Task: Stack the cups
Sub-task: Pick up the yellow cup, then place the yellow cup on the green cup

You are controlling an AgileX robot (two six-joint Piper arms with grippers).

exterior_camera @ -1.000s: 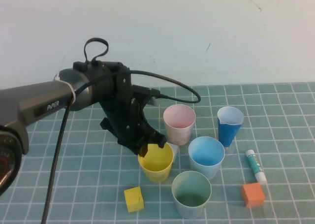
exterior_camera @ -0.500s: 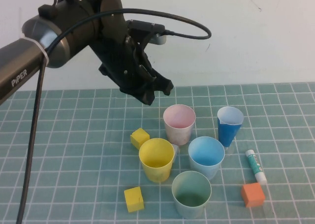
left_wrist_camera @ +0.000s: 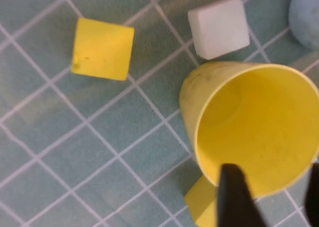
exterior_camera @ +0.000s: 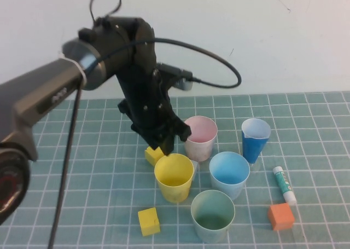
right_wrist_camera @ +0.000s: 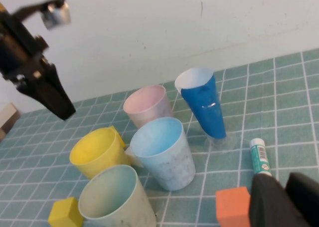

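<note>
Four wide cups stand close together: yellow (exterior_camera: 174, 177), pink (exterior_camera: 199, 137), light blue (exterior_camera: 229, 172) and pale green (exterior_camera: 213, 215). My left gripper (exterior_camera: 169, 142) hovers just behind and above the yellow cup, open and empty. In the left wrist view the yellow cup (left_wrist_camera: 254, 127) is at the right of the frame and the left gripper (left_wrist_camera: 273, 197) has its fingers spread over the cup's near rim. My right gripper (right_wrist_camera: 285, 192) is shut and empty, high above the table; it is out of the high view. The right wrist view shows the yellow (right_wrist_camera: 97, 151), pink (right_wrist_camera: 147, 106), light blue (right_wrist_camera: 162, 149) and green (right_wrist_camera: 117, 194) cups.
A narrow dark blue cup (exterior_camera: 255, 139) stands right of the pink one. One yellow block (exterior_camera: 149, 221) lies in front of the yellow cup, another (exterior_camera: 153, 153) behind it. A white block (left_wrist_camera: 219, 27) lies between the cups. An orange block (exterior_camera: 281, 216) and a glue stick (exterior_camera: 284, 184) lie at the right.
My left gripper rose from the yellow cup's rim high above the table, then came partway back down. The cups have not moved.
</note>
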